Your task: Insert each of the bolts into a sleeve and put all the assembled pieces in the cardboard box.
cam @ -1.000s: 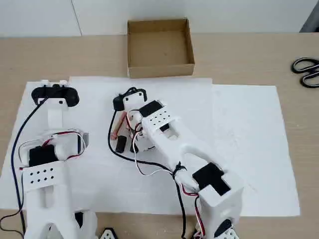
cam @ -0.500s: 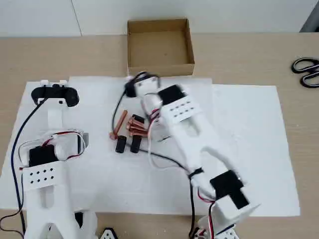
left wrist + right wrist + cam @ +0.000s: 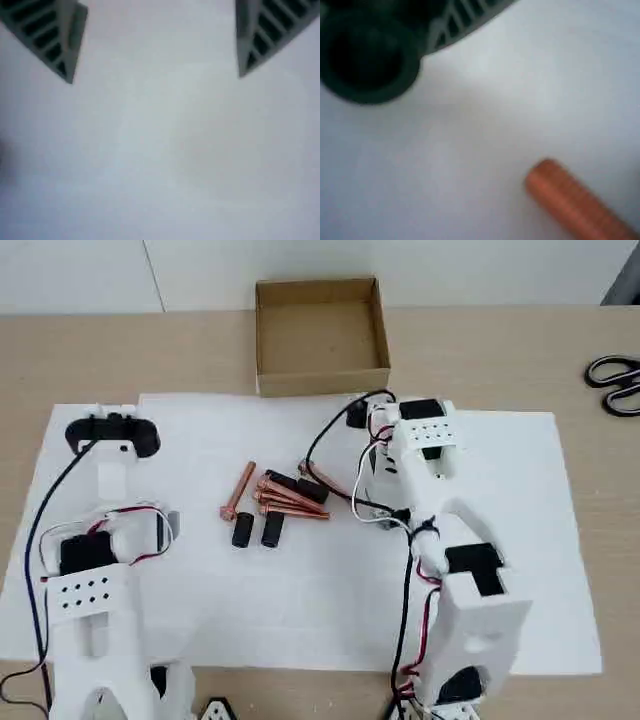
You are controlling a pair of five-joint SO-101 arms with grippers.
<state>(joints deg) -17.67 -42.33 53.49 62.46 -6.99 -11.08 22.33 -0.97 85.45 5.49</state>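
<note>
copper bolts [image 3: 290, 502] lie bunched mid-sheet on the white paper [image 3: 500, 540], short black sleeves [image 3: 242, 530] just beside them. the cardboard box [image 3: 320, 382] stands past the paper's far edge. left gripper [image 3: 155, 50] gapes wide near the left edge. right gripper [image 3: 372, 472], beside the bolts: grip cannot be told.

A black sleeve [image 3: 367, 57] seen end-on, a copper bolt [image 3: 570, 197] apart, on paper [image 3: 445, 165].
</note>
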